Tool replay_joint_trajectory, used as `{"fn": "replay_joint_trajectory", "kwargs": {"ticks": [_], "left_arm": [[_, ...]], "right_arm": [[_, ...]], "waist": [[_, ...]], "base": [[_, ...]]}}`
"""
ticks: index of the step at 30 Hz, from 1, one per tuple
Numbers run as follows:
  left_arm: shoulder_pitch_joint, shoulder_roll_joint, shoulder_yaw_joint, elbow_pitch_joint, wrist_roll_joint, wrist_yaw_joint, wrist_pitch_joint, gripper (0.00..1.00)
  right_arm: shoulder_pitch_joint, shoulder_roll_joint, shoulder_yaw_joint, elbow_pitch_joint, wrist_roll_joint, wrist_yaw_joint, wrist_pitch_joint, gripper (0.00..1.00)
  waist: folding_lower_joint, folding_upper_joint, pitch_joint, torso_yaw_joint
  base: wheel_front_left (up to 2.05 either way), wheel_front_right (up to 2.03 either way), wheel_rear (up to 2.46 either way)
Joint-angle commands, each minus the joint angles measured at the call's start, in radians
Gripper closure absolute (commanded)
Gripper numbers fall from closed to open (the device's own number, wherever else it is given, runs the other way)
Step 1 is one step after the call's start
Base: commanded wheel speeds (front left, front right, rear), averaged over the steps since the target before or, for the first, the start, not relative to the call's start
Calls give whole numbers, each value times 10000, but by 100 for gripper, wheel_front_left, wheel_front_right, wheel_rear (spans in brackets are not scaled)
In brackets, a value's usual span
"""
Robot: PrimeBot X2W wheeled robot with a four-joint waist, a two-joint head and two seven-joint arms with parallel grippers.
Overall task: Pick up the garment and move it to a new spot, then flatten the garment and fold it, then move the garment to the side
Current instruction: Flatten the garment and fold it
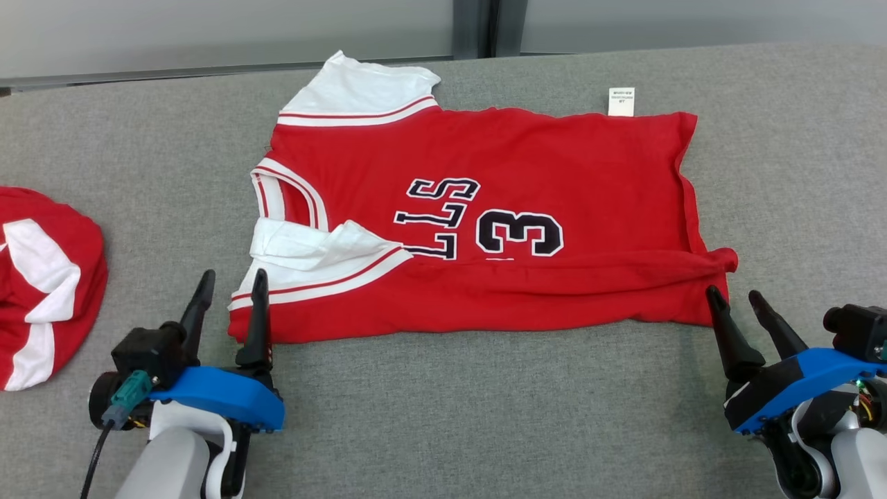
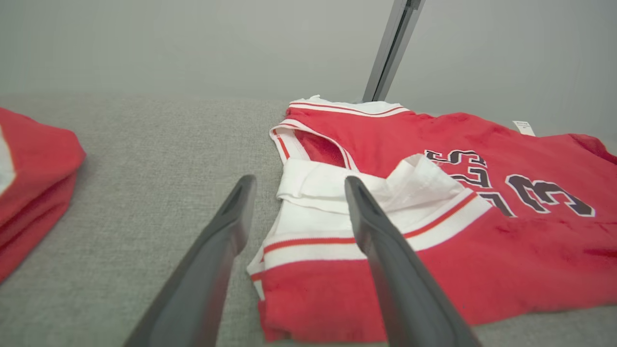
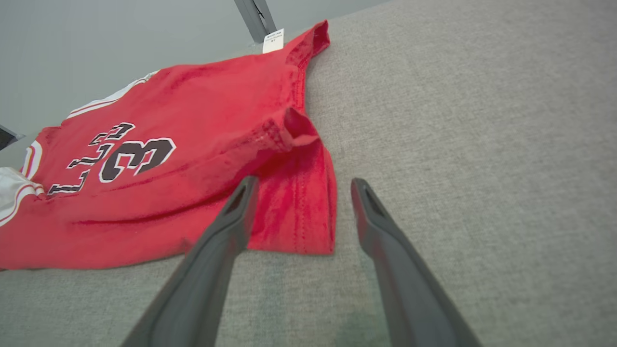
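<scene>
Garment spread in the middle of the table, one gripper at each near corner.

The garment (image 1: 485, 208) lies flat on the table (image 1: 443, 416), collar end to the left, hem to the right, and its near long edge is folded over onto itself. The left gripper (image 1: 233, 274) stands at the near left corner and the right gripper (image 1: 732, 292) at the near right corner, each with one finger over the cloth and the other over bare table. A small label (image 1: 621, 102) sticks out behind the far edge. A second garment (image 1: 41, 277) lies well apart at the far left.
</scene>
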Motion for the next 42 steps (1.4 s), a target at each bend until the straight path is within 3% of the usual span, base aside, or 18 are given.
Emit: {"fn": "replay_joint_trajectory", "kwargs": {"ticks": [1, 15, 16, 17, 18, 19, 30, 42], "left_arm": [[118, -46, -33, 78, -16, 1, -17, 0], [252, -220, -363, 1166, -208, -100, 364, 0], [252, -243, -405, 1243, -206, -129, 406, 2], [240, -270, -425, 1308, -253, -149, 419, 27], [226, -286, -438, 1368, -273, -176, 418, 76], [207, -305, -434, 1402, -290, -173, 405, 100], [777, -468, -272, 1022, -541, -106, 114, 100], [2770, -629, -508, -245, -569, 255, 33, 100]], "right_arm": [[-15, -73, 25, 106, -154, 2, -73, 0], [-785, 70, 473, 1669, -696, 2, -441, 0], [-826, 103, 521, 1776, -685, 2, -449, 29], [-874, 126, 592, 1855, -625, 2, -452, 60], [-903, 126, 649, 1938, -566, 2, -503, 100], [-916, 121, 680, 2023, -517, 2, -560, 100], [-325, -123, 810, 2453, 93, 2, -1148, 100], [2117, -71, 424, 838, 262, 2, -856, 100]], "waist": [[1, 0, 70, 47], [1, 0, 254, 61], [1, 0, 246, 65], [1, 0, 235, 72], [1, 0, 210, 79], [1, 0, 187, 87], [1, 0, -751, 338], [1, 0, -1947, 717]], "base": [[0, 0, 0], [0, 0, 0], [0, 0, 0], [0, 0, 0], [0, 0, 0], [0, 0, 0], [0, 0, 0], [0, 0, 0]]}}
